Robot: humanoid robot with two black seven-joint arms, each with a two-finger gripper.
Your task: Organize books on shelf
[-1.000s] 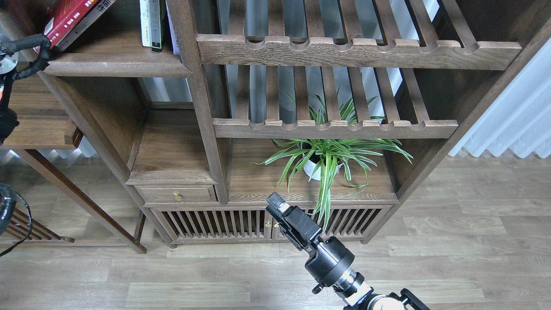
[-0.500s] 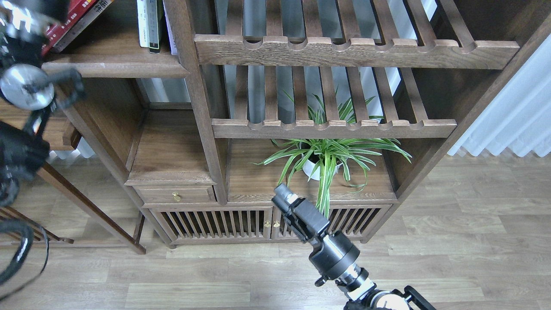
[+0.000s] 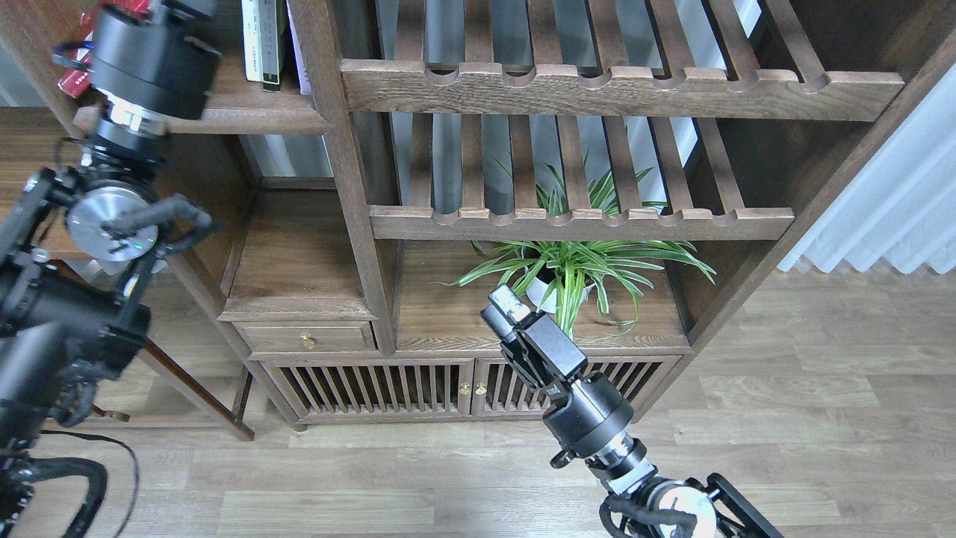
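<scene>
A red book (image 3: 71,75) lay tilted on the shelf (image 3: 246,112), mostly hidden behind the left arm, whose gripper was out of sight. The right gripper (image 3: 502,305) hovered beside the potted plant (image 3: 575,276); its jaws could not be told apart.

Black cylindrical arms (image 3: 590,426) with silver joint discs (cables looping).

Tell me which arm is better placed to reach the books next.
Left. The left arm already rises to the upper shelf beside the red book; its gripper is hidden. The right gripper sits low by the spider plant.
</scene>
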